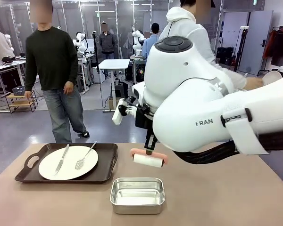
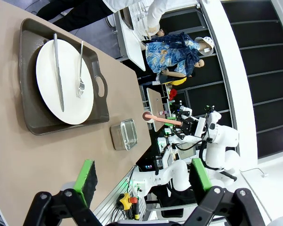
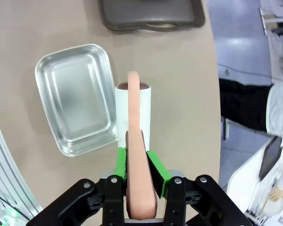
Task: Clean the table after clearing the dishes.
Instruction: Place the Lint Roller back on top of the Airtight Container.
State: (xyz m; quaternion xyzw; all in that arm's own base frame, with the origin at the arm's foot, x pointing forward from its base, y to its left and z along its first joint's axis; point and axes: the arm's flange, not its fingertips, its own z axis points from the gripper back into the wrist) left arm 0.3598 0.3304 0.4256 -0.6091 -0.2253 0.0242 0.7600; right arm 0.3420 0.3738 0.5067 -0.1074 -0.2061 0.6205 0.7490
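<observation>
My right claw (image 3: 137, 164) is clamped narrow on the pink handle of the roller (image 3: 133, 106), green pads pressed on both sides of the handle and the white roll pointing away from me. From the front, the roller (image 1: 148, 160) hangs well above the worktop (image 1: 217, 197), about the middle. The roll doesn't touch the surface. The steel pan (image 1: 137, 194) sits on the worktop just nearer my side than the roller. In my right wrist view the pan (image 3: 75, 99) lies right beside the roll, with a thin gap between them. My left claw (image 2: 142, 175) is spread wide with nothing between the pads, and it hovers above bare worktop (image 2: 19, 165). As for the dishes, the dark brown tray (image 1: 108, 165) is at the far left part of the worktop. A white plate (image 1: 70, 170) lies flat inside it, with a knife (image 1: 62, 159) and a fork (image 1: 85, 157) side by side on the plate. My left wrist view shows the same tray (image 2: 30, 113), plate (image 2: 70, 108), knife (image 2: 59, 70) and fork (image 2: 80, 70), well apart from the pan (image 2: 124, 134) and the roller (image 2: 153, 117). A person (image 1: 52, 56) in a dark top stands on the floor beyond the far edge, behind the tray.
</observation>
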